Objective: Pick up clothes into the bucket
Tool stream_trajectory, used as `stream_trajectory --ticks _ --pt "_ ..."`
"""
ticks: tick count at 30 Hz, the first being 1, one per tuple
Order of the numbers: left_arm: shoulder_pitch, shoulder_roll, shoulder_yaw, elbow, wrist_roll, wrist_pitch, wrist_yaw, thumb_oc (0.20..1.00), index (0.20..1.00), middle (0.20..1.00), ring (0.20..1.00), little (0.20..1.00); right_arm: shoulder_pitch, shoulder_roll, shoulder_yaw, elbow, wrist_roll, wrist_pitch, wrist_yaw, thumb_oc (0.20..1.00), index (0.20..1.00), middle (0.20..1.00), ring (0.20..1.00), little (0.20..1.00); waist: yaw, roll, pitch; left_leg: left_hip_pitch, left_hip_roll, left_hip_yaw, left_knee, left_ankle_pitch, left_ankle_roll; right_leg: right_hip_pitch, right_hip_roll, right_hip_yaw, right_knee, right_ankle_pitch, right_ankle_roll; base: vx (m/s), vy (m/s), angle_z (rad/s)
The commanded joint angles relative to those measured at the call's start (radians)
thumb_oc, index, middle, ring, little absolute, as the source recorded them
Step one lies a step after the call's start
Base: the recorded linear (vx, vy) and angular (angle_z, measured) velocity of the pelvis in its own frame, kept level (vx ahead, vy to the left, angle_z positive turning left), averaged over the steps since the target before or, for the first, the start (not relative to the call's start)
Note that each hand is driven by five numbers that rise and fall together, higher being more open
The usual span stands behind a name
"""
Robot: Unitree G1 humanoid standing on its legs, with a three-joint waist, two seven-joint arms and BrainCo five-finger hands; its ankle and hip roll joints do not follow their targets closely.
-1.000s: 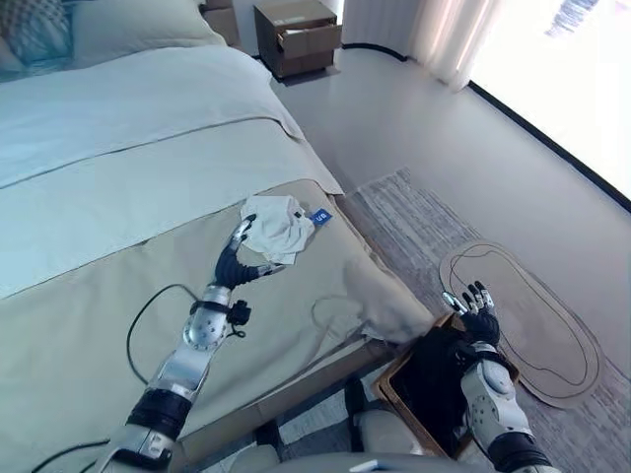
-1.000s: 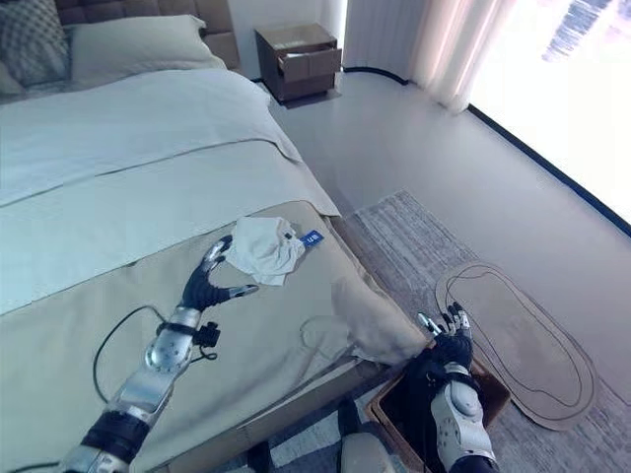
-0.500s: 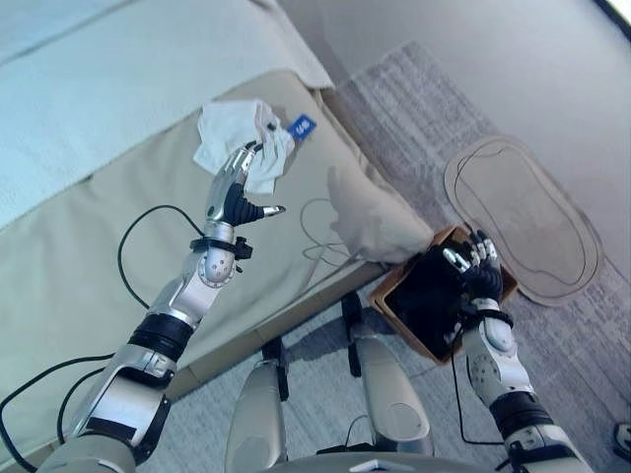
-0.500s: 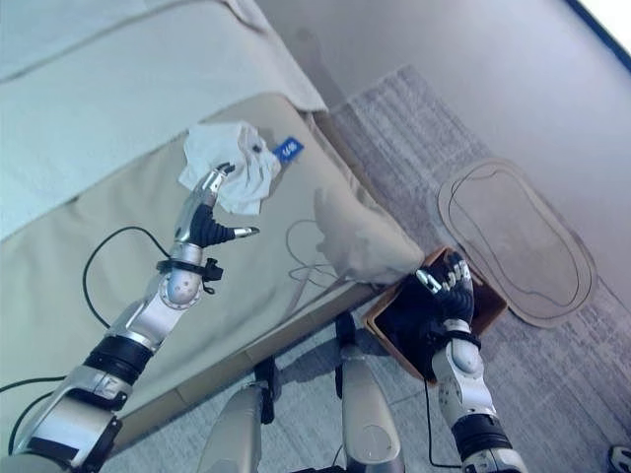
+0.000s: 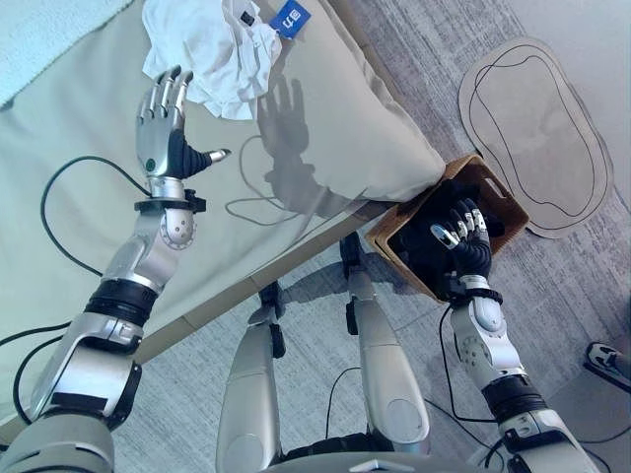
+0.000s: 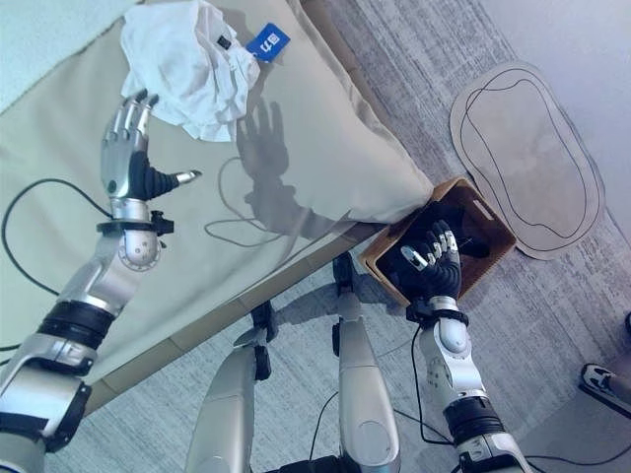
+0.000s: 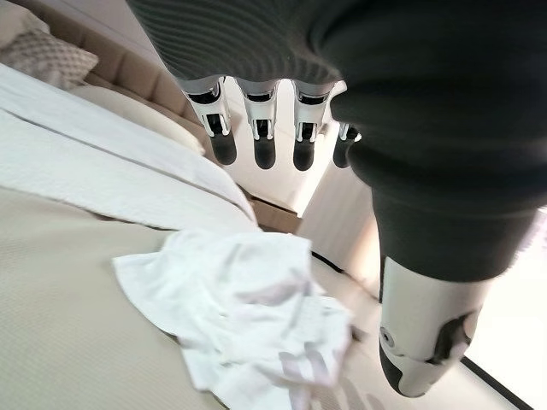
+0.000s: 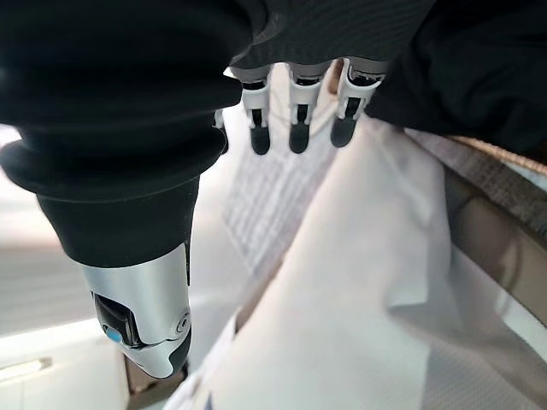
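A crumpled white garment point(image 5: 210, 44) with a blue tag point(image 5: 290, 16) lies on the beige bed cover near the bed's corner; it also shows in the left wrist view as white cloth point(image 7: 248, 316). My left hand point(image 5: 164, 128) hovers open just short of it, fingers straight and thumb out, not touching. A brown bucket point(image 5: 498, 195) with dark contents stands on the floor beside the bed corner. My right hand point(image 5: 465, 241) is raised open over the bucket's near side, holding nothing.
The bed point(image 5: 325, 128) fills the upper left, its corner overhanging the bucket. A grey rug point(image 5: 473, 39) lies on the floor, with a beige oval mat point(image 5: 527, 123) beyond the bucket. A shoe point(image 5: 606, 360) shows at the right edge.
The camera has tilted further down, so the whole scene shifted upward. My left hand has lowered and spread just below the garment. The right hand stays open over the bucket.
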Motion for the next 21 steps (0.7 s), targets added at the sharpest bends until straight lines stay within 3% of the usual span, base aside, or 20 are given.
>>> stream_trajectory --ticks 1,7,13,21 --pt "-0.100 0.081 0.061 0.013 0.045 0.018 0.069 1.000 1.000 1.000 1.000 1.000 0.004 -0.034 -0.017 -0.093 -0.003 -0.071 -0.019 1.000 1.000 1.000 1.000 1.000 -0.012 0.004 -0.014 -0.017 0.011 0.017 -0.047 0.058 0.028 0.026 -0.037 -0.046 0.094 -0.086 0.055 0.01 0.013 -0.04" --pt "-0.203 0.151 0.011 0.074 0.064 0.043 0.063 1.000 1.000 1.000 1.000 1.000 -0.004 -0.041 -0.031 -0.080 0.001 -0.078 -0.017 1.000 1.000 1.000 1.000 1.000 -0.027 0.010 -0.012 -0.073 0.004 0.016 -0.023 0.049 0.029 -0.018 -0.039 -0.055 0.095 -0.083 0.056 0.01 0.009 0.02" --pt "-0.345 0.259 -0.128 0.164 0.096 0.040 0.019 1.000 1.000 1.000 1.000 1.000 -0.019 -0.064 -0.028 -0.085 0.020 -0.089 0.005 1.000 1.000 1.000 1.000 1.000 -0.044 0.017 -0.014 -0.115 0.002 0.018 -0.024 0.052 0.024 -0.051 -0.042 -0.058 0.078 -0.068 0.060 0.00 0.000 0.00" --pt "-0.475 0.291 -0.209 0.222 -0.082 -0.051 -0.051 1.000 1.000 1.000 1.000 1.000 -0.010 -0.074 -0.035 -0.113 0.029 -0.099 0.015 1.000 1.000 1.000 1.000 1.000 -0.061 0.025 -0.011 -0.202 -0.004 0.018 -0.006 0.061 0.022 -0.126 -0.044 -0.059 0.071 -0.049 0.060 0.00 0.000 0.00"
